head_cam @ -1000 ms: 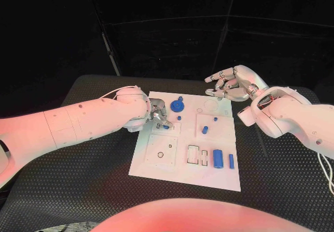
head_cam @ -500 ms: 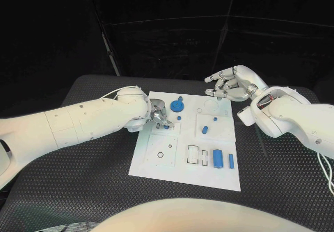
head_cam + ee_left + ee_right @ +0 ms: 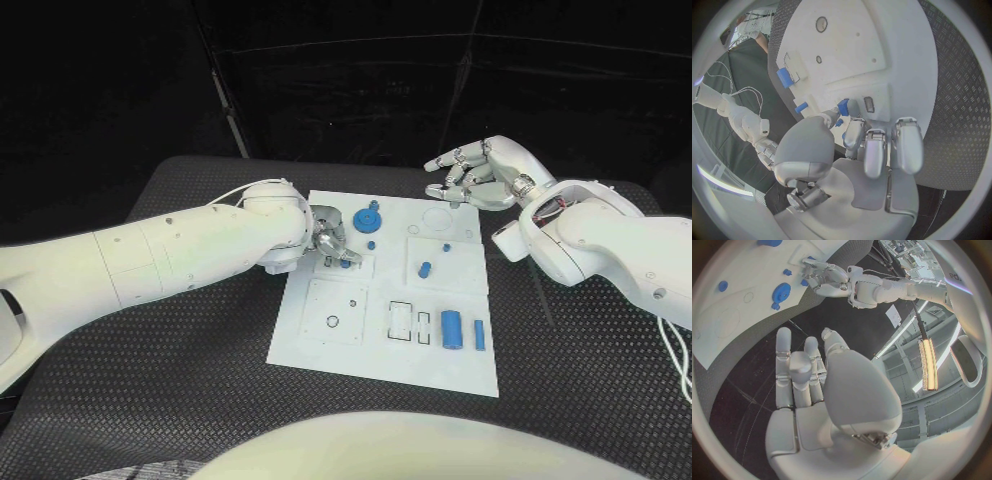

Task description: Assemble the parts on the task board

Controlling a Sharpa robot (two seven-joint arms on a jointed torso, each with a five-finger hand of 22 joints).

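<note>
The left hand [image 3: 329, 238], at nine o'clock on the board [image 3: 378, 345], pinches a small blue part [image 3: 842, 106] between thumb and finger, its tip down at a slot near the board's left edge. The right hand [image 3: 479, 176] hovers beyond the board's one o'clock corner, fingers loosely apart, holding nothing. If the part meets the slot tilted, it may jam or slip out of the pinch, and the fingers hide the fit from above.
</note>
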